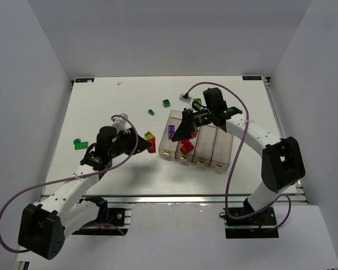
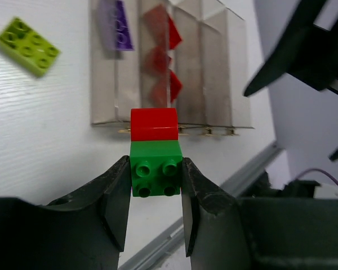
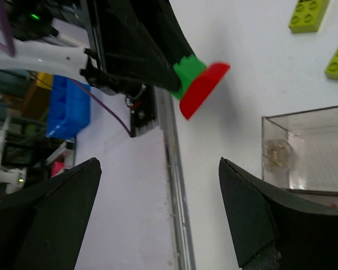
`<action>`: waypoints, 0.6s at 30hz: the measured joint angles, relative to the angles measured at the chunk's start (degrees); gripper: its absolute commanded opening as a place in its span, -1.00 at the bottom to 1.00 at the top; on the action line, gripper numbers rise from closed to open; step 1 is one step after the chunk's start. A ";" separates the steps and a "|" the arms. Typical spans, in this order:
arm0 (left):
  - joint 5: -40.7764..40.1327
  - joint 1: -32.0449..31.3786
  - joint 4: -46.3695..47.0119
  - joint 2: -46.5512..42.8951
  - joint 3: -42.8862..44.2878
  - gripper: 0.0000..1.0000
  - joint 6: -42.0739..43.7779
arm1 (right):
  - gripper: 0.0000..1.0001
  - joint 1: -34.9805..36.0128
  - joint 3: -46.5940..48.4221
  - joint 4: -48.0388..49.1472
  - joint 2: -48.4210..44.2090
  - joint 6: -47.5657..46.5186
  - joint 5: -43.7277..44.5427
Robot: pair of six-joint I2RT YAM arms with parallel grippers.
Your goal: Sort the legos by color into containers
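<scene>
My left gripper (image 2: pixel 155 164) is shut on a dark green brick (image 2: pixel 155 175) with a red brick (image 2: pixel 153 125) stuck on its far side, held just left of the row of four bins (image 1: pixel 205 147). This stack also shows in the right wrist view (image 3: pixel 200 84). The leftmost bin holds a purple brick (image 2: pixel 115 25). The second bin holds red bricks (image 2: pixel 163 62). My right gripper (image 1: pixel 186 128) hovers open and empty over the bins' far left end; its jaws (image 3: pixel 159 166) stand wide apart.
Loose on the table are a yellow-green brick (image 1: pixel 150 135) beside my left gripper, dark green bricks at the far middle (image 1: pixel 166 102) (image 1: pixel 151 112) and far left (image 1: pixel 79 144), and a yellow-green one (image 1: pixel 198 102) behind the right arm.
</scene>
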 measured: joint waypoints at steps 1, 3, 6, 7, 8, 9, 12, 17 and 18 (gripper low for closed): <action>1.88 0.00 3.26 -0.74 -1.84 -1.00 -1.36 | 0.79 0.09 -0.87 3.02 0.00 2.99 -0.81; 5.25 0.00 8.66 -1.60 -4.70 -1.00 -3.85 | 0.79 0.28 -2.43 8.02 0.02 8.00 -2.19; 9.29 -0.02 15.78 -2.14 -7.02 -0.99 -7.08 | 0.79 0.92 -4.11 14.53 0.04 13.57 -4.15; 10.60 -0.02 18.69 -2.16 -7.34 -0.99 -8.28 | 0.79 1.22 -4.37 16.24 0.11 14.95 -4.68; 11.56 -0.02 20.72 -2.16 -7.67 -0.99 -9.07 | 0.79 1.40 -4.48 17.53 0.15 15.85 -5.09; 12.63 -0.02 22.91 -2.16 -7.87 -0.98 -9.99 | 0.78 1.86 -4.52 18.75 0.37 16.74 -5.57; 15.41 -0.02 29.88 -2.14 -8.83 -0.98 -12.81 | 0.75 2.89 -4.55 22.27 0.94 18.23 -6.73; 18.03 -0.02 37.38 -1.95 -10.47 -0.98 -16.28 | 0.73 3.74 -4.85 26.45 2.29 19.54 -8.41; 18.36 -0.02 38.23 -1.86 -10.62 -0.98 -16.81 | 0.72 3.78 -5.22 27.26 2.47 19.69 -8.72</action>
